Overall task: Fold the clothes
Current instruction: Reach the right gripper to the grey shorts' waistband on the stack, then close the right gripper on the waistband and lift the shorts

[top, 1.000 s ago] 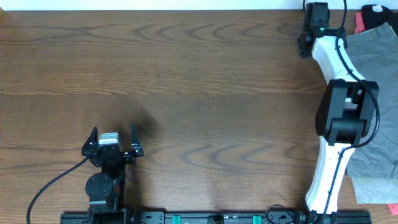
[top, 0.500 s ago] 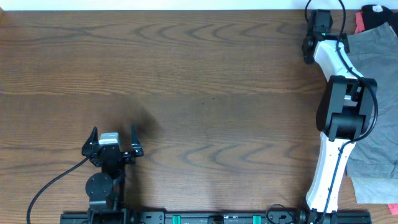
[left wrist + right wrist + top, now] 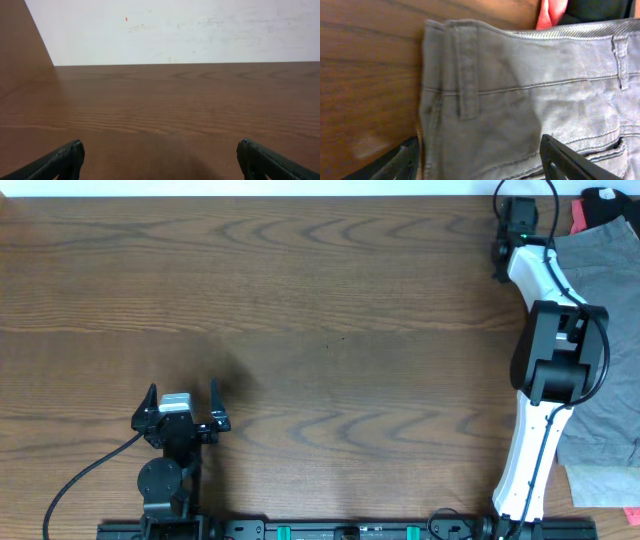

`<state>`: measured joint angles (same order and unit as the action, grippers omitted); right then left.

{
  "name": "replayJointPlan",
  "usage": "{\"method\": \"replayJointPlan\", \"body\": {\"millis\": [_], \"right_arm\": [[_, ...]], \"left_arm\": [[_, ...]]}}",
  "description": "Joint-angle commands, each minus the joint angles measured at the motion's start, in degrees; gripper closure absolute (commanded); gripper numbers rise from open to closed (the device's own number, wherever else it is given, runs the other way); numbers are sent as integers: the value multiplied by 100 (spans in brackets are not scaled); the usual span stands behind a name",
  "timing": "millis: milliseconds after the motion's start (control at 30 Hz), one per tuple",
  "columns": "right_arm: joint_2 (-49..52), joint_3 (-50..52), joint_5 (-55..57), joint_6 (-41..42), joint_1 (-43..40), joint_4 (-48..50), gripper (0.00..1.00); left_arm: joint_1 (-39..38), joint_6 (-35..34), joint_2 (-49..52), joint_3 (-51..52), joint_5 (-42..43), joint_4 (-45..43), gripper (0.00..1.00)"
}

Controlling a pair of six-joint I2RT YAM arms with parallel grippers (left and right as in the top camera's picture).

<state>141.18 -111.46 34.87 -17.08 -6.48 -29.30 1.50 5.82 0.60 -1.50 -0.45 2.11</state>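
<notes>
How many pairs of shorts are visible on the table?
2: a grey pair at the right edge; a paler pair at the near right corner, cut off by the frame. Others may be hidden.

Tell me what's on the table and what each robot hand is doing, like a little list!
table: brown wood, mostly bare
grey shorts: lying at the right side, partly hidden by the right arm
right hand: open, over the shorts by the belt loop
left hand: open, over bare wood near the front
red cloth: far right corner, beside the shorts
black cloth: far right corner
</notes>
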Motion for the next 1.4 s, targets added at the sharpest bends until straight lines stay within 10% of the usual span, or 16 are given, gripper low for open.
{"method": "replayJointPlan", "body": {"millis": [0,400,633,1367], "right_arm": [[190,-61,-271,210,-122,-28,24],[186,-63,-575,772,-35,-22,56],[177,-109,-334,796,57,-20,97],[-1425,-116,420,2179,175,-603,99]], "left_arm": [[15,-48,-31,127,-153,192,2],[15,-48,-31,127,-153,192,2],[15,-48,-31,127,-153,192,2],[15,-48,-31,127,-153,192,2]]}}
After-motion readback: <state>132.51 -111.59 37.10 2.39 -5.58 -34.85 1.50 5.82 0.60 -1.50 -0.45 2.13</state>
